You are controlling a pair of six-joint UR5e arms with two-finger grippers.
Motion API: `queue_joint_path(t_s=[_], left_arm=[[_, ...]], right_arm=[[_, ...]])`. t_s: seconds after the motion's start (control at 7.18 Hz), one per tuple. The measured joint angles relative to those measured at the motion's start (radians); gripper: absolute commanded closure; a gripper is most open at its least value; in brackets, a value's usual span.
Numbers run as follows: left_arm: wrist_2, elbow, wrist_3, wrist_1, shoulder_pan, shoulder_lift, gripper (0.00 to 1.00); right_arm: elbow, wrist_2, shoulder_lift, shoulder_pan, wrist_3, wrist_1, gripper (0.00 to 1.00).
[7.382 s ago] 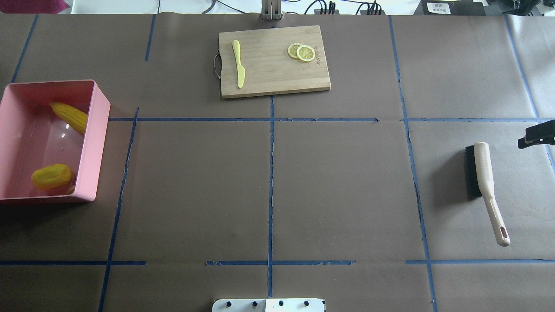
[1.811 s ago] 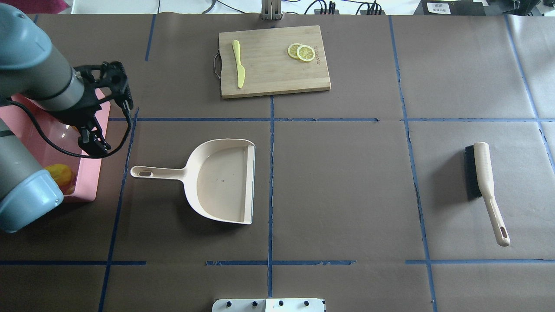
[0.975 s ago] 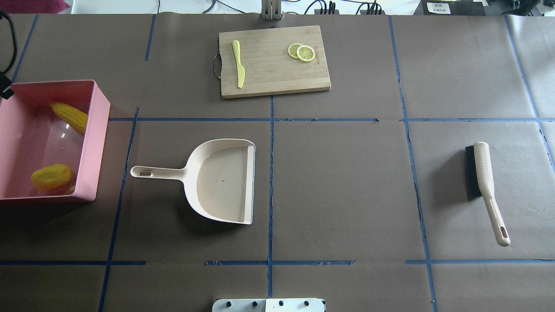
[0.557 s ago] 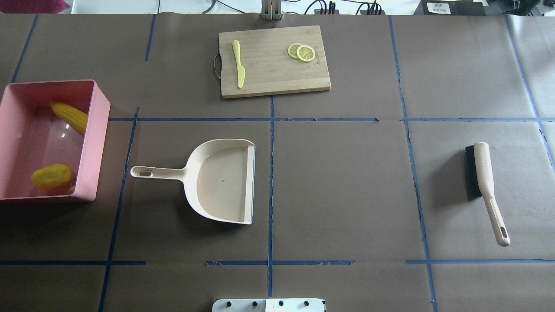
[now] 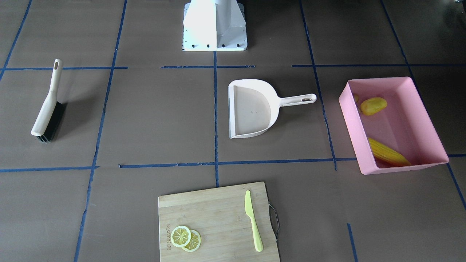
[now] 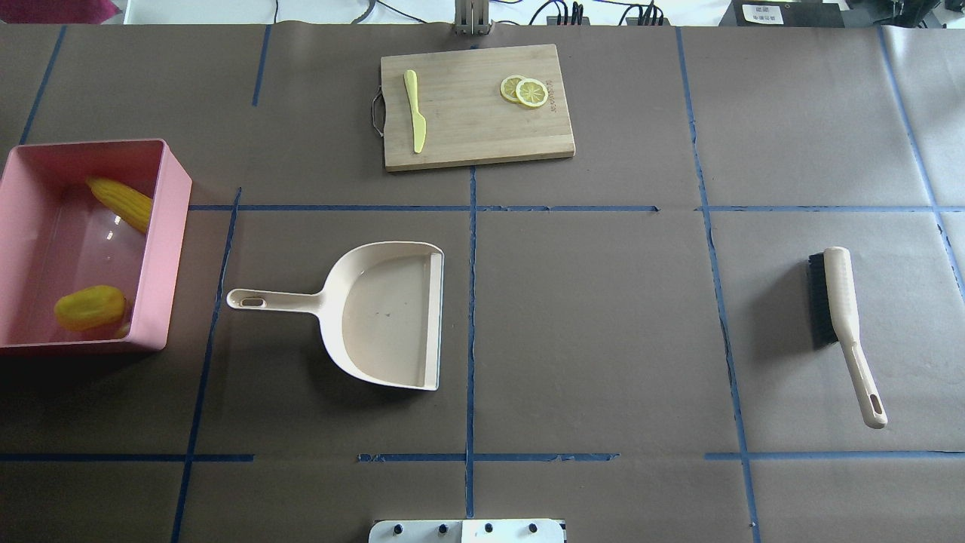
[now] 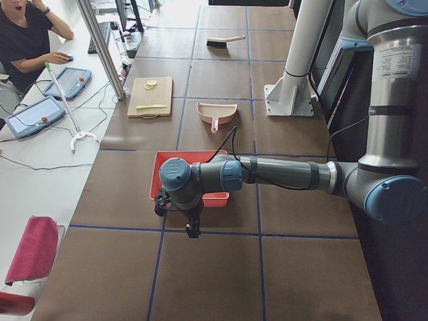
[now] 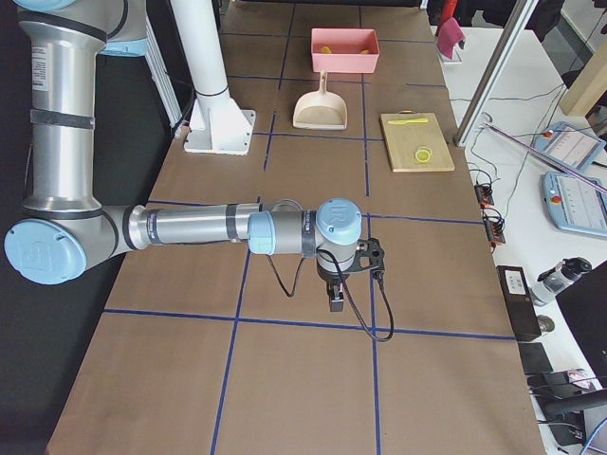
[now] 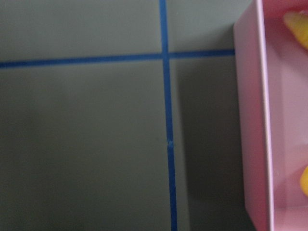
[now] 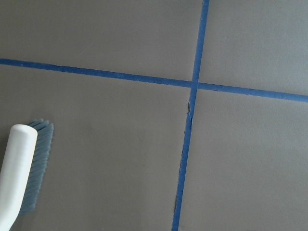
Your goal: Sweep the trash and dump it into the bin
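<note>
The pink bin stands at the table's left end and holds the trash: the corn cob, the potato lump and, mostly hidden by the wall, the ginger root. The bin also shows in the front view. No arm shows in the overhead or front view. In the left side view my left gripper hangs over the table just outside the bin's end. In the right side view my right gripper hangs over bare table. I cannot tell whether either is open or shut.
A cream dustpan lies near the middle, handle toward the bin. A brush lies at the right; its head shows in the right wrist view. A cutting board at the back carries a green knife and lemon slices.
The dustpan, absent 7.4 s ago, lies on the table. The left arm, over the bin 1.8 s ago, has left the overhead view. Nothing on the table has moved in the last half second.
</note>
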Motion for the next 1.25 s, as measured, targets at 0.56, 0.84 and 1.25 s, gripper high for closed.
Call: queue_joint_path(t_s=[0.56,0.84,1.25], left_arm=[[0.003,0.009,-0.019,-0.082,-0.001,0.015,0.00],[0.007,0.013,-0.019,-0.087,-0.001,0.017,0.00],[0.009,0.022,-0.019,-0.086,-0.001,0.013,0.00]], right_arm=[[-0.005,-0.001,-0.002,0.000,0.000,0.000,0.00],[-0.008,-0.004,-0.005,0.000,-0.001,0.000,0.00],[-0.046,-0.004,-0.007,0.007,0.002,-0.003,0.00]])
